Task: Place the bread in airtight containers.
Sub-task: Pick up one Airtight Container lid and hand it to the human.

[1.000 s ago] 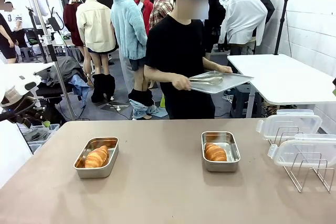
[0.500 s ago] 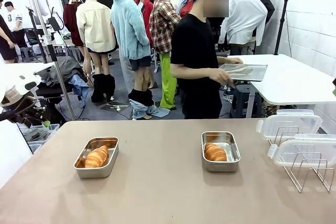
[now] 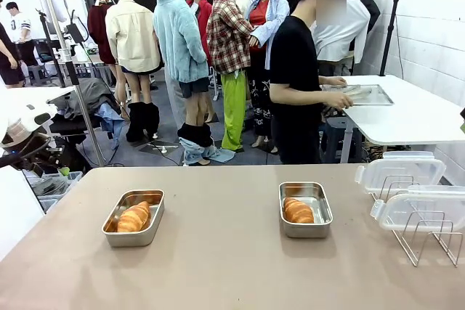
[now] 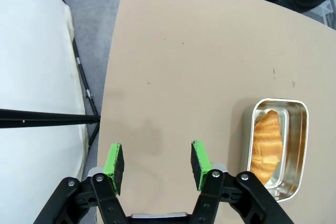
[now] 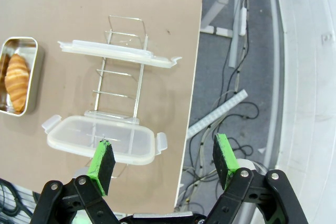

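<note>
Two steel airtight containers stand open on the tan table, each with one bread roll inside. The left container [image 3: 131,239] holds a golden croissant [image 3: 134,217]; the right container [image 3: 307,231] holds another [image 3: 298,210]. Two clear lids [image 3: 400,173] [image 3: 419,210] rest on a wire rack at the right. My left gripper [image 4: 156,162] hovers open above bare table, with the left container [image 4: 295,145] and its bread [image 4: 265,142] off to its right. Open too, my right gripper [image 5: 163,161] hangs over the table's edge, one pad above a lid [image 5: 102,137]; the other lid [image 5: 119,53] and a container [image 5: 27,45] with bread [image 5: 17,81] lie beyond.
The wire rack [image 3: 429,241] stands at the table's right edge. Behind the table a person [image 3: 296,85] sets a flat steel tray [image 3: 361,94] on a white table [image 3: 407,117]. Cables and floor [image 5: 236,103] lie past the table edge below my right gripper.
The person has turned and carried the flat tray to the right, onto the white table behind. The containers, the bread, the lids and both grippers have stayed put.
</note>
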Motion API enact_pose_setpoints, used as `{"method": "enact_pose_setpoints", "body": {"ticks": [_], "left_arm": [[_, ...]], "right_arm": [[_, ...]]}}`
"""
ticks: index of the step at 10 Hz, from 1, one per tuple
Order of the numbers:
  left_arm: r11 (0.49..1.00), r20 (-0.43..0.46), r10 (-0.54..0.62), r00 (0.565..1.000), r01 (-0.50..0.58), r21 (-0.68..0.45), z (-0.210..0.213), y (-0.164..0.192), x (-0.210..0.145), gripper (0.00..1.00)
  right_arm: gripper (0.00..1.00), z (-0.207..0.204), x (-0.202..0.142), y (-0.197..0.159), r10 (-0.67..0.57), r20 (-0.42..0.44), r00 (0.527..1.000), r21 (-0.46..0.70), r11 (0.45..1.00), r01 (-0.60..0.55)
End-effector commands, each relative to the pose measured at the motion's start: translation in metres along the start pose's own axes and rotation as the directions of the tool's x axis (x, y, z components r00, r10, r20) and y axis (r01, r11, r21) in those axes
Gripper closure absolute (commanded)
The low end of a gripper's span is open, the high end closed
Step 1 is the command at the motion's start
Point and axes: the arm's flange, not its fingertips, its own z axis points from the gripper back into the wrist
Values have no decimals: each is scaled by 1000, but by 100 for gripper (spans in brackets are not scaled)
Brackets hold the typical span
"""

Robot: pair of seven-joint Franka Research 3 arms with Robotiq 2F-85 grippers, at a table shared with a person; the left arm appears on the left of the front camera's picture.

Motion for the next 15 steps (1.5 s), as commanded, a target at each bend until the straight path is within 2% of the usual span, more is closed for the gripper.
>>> {"method": "enact_pose_setpoints", "body": {"ticks": [1,15], "left_arm": [[1000,2,9,1000,-9,16,0,-1,1,33],[1000,2,9,1000,-9,16,0,-1,1,33]], "right_arm": [[7,-1,-2,3,-15,-4,1000,4,1000,16],[7,-1,-2,3,-15,-4,1000,4,1000,16]]}}
